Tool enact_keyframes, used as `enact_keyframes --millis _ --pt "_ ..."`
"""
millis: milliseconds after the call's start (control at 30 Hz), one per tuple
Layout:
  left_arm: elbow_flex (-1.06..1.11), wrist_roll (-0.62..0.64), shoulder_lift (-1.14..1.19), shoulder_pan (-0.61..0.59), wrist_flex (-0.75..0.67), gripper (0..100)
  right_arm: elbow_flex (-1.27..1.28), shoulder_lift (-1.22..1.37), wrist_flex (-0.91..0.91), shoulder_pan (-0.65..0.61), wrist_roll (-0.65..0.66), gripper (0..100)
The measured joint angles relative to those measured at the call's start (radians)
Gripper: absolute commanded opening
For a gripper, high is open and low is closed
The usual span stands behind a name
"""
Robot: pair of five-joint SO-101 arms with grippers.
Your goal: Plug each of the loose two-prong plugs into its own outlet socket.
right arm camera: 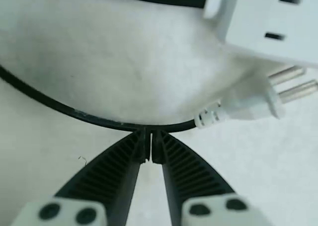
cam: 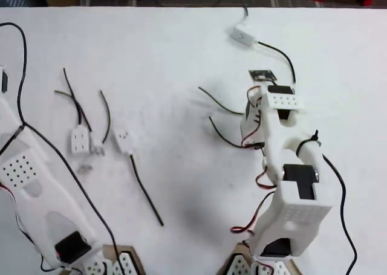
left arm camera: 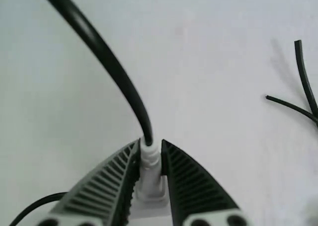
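Evidently your left gripper (left arm camera: 150, 145) was clamped on one white plug (left arm camera: 149, 179) at its ribbed neck. Your right gripper (right arm camera: 150, 139), nearly closed, touched the limp cord (right arm camera: 74, 113) of a light second plug (right arm camera: 248, 107) lying beside a socket (right arm camera: 268, 22). Its rigid body would likely have gripped better.

No text, label, number or sign can be read anywhere.

Bright even light, soft shadows — slight glare
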Motion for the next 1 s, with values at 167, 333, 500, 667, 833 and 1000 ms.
enact_keyframes --millis 167,333,500,667,833,1000 --pt "0.000 0.040 -0.133 0.000 0.071 2 0.000 0.000 -0.003 -0.002 0.000 1.9" --pt "0.000 0.101 -0.281 -0.020 0.086 2 0.000 0.003 -0.003 -0.002 0.000 1.9" --pt "0.000 0.112 -0.446 -0.044 0.086 2 0.000 0.005 -0.003 0.000 0.000 1.9" --pt "0.006 0.175 -0.585 -0.077 0.087 2 0.000 0.005 -0.003 0.000 0.000 1.9" --pt "0.242 0.186 -0.770 -0.089 0.087 2 0.000 0.005 -0.003 0.000 0.000 1.9" --pt "0.671 0.187 -1.054 -0.077 0.080 2 0.000 0.005 -0.003 0.000 0.000 1.9"
